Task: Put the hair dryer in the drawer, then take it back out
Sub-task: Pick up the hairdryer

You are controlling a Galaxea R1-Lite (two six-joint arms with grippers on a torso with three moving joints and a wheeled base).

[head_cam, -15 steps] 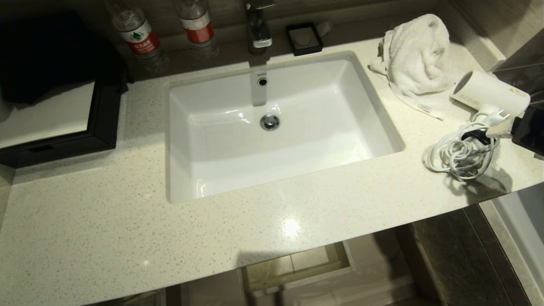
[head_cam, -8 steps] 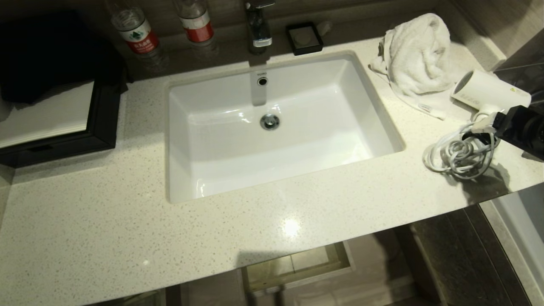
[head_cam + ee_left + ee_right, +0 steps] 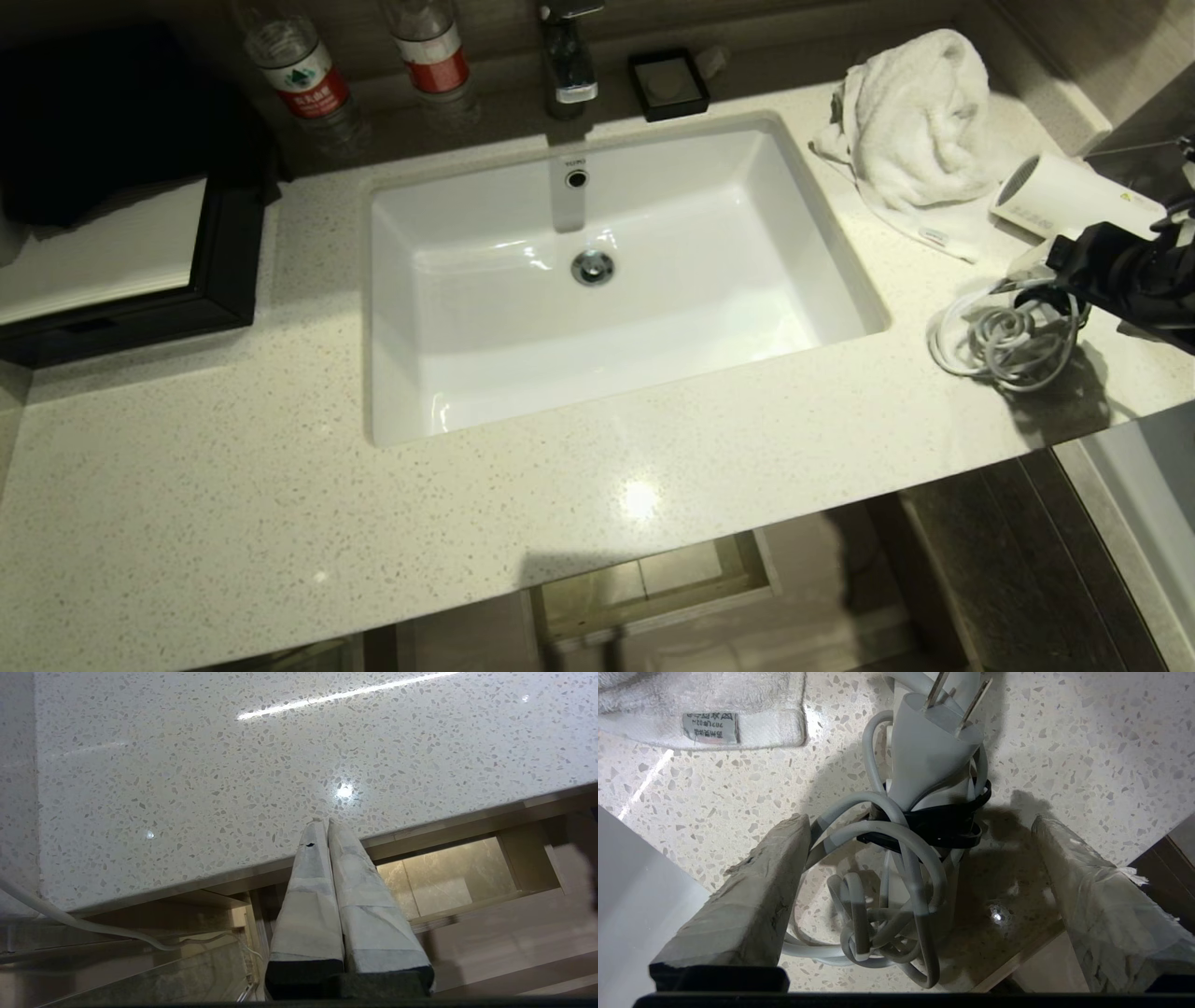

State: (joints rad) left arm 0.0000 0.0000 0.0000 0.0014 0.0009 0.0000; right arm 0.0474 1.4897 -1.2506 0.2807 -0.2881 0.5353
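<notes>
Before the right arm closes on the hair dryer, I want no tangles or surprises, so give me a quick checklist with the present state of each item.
1. Right gripper fingers spread wide: ok.
2. Hair dryer lying on the counter beside the towel, not held: ok.
3. Bundled cord sits between the fingers, bound by a black strap: ok.
4. Handle between the fingers rather than cord alone: cannot tell, cord and plug cover it.
5. Drawer pulled out below the counter edge: ok.
6. Left gripper shut, parked at the counter's front edge, away from the dryer: ok.
</notes>
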